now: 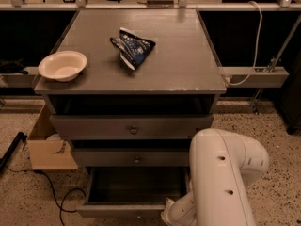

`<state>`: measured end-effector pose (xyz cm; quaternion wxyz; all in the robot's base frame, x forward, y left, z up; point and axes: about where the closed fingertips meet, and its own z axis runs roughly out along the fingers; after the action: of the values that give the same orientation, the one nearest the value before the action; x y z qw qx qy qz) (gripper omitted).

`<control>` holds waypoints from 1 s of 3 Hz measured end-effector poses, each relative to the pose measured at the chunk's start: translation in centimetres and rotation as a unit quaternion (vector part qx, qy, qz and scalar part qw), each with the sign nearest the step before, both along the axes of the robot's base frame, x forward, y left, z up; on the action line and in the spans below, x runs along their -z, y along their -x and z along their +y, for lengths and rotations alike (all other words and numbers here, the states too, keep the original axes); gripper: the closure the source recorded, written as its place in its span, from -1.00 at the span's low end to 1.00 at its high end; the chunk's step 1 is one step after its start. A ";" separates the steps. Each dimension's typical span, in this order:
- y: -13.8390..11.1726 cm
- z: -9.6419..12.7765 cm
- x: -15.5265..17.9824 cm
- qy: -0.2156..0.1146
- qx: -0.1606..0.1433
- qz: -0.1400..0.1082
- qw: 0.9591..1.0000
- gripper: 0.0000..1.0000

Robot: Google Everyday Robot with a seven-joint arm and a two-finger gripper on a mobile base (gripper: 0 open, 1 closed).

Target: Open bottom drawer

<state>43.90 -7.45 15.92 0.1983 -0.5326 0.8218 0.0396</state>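
Down at the foot of the grey cabinet (141, 74), the bottom drawer (117, 210) stands pulled out, its dark inside bared to the camera. Its long axis runs left to right across the view, and its flat front panel faces the camera, close to the bottom edge of the view. It juts forward past the two fronts above it.

Just beside the drawer's right front corner sits the gripper (167, 217), at the end of the white arm (225, 178) that comes down from the right. The gripper is cut off by the bottom edge, and it is pressed together; whether it touches the panel cannot be told. The drawer lies to its left and slightly behind it.

Above, the middle drawer (136, 158) and the top drawer (133, 126) each show a small round knob; the top one stands a little forward. On the cabinet top rest a pale bowl (62, 65) at the left edge and a crumpled blue snack bag (132, 51) near the middle, well apart. A cardboard box (47, 147) sits on the speckled floor (28, 197) left of the cabinet, and a black cable (57, 199) curls near the open drawer's left corner.
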 end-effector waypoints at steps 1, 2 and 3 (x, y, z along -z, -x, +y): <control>-0.2 0.1 0.0 -0.001 -0.001 0.003 1.000 1.00; -0.4 0.0 -0.1 0.001 -0.006 0.012 1.000 1.00; -0.5 0.0 0.0 0.006 -0.014 0.017 1.000 1.00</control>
<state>44.44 -7.48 15.96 0.1802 -0.5444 0.8179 0.0468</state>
